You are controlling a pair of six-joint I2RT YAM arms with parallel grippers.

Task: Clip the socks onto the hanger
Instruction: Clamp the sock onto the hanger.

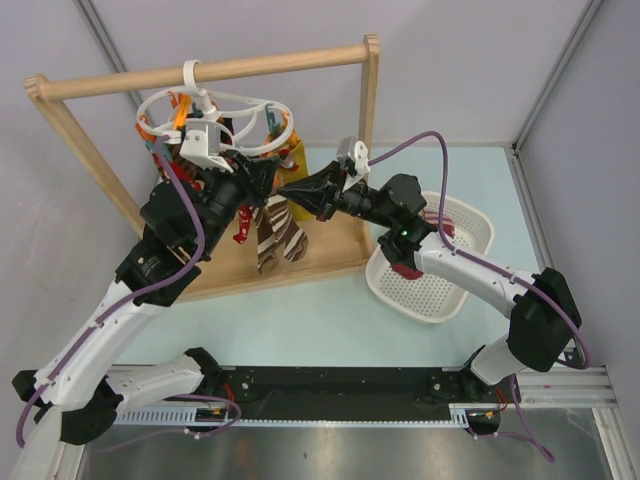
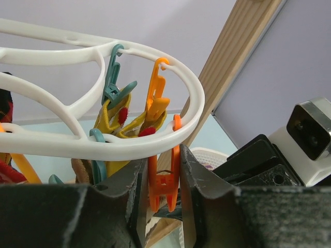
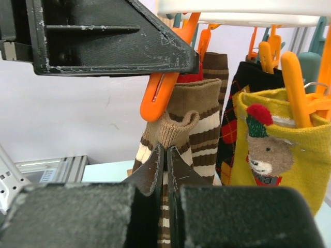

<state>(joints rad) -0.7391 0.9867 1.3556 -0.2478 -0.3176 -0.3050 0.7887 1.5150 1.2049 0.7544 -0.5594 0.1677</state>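
A lab test cell, with grey partition walls (image 1: 450, 60) and mounting rail (image 1: 340, 392).

A: Where does the hanger (image 2: 51, 147) sit?

B: It hangs by its hook from the top bar of the rail frame (image 1: 270, 62).

A: And under the hanger?

B: Socks (image 1: 275, 235) hang from its pegs, above the frame's base board.

A: To the hanger's right?

B: The basket (image 1: 440, 292) lies on the table (image 1: 330, 310), beyond the frame's right post.

A: The grippers?

B: The left gripper (image 2: 161, 170) is just under the hanger's rim, jaws pressed on either side of a peg (image 2: 164, 191). The right gripper (image 3: 166, 155) comes in from the hanger's right and pinches one sock (image 3: 201, 119) just below that peg.
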